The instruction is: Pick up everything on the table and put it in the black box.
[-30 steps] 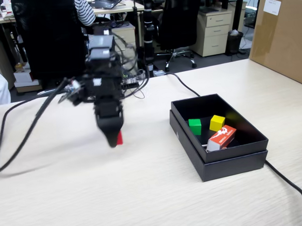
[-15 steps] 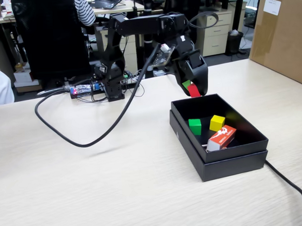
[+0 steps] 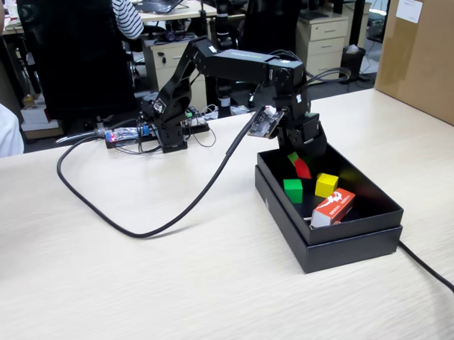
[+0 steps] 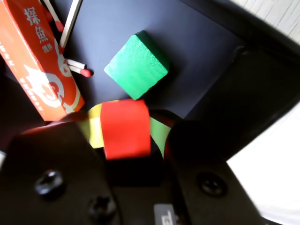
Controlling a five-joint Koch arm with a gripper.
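Note:
My gripper (image 3: 300,166) hangs just inside the far left part of the black box (image 3: 349,239), shut on the red cube (image 3: 303,169). In the wrist view the red cube (image 4: 125,129) sits blurred between the dark jaws of the gripper (image 4: 126,140), above the box floor. On that floor, just ahead of the jaws, the green cube (image 3: 292,190) (image 4: 137,64) lies. The yellow cube (image 3: 326,184) rests to its right in the fixed view; in the wrist view only a yellow strip (image 4: 95,132) shows beside the red cube.
An orange-red and white carton (image 3: 333,208) (image 4: 35,61) lies in the box with loose matches (image 4: 77,70) beside it. The arm's base (image 3: 164,124) and a looping cable (image 3: 139,225) sit on the beige table (image 3: 142,292). A brown cardboard carton (image 3: 424,51) stands far right.
The arm swung from the table's left side to the right with the red cube, then lowered it from above the box's far rim into the box.

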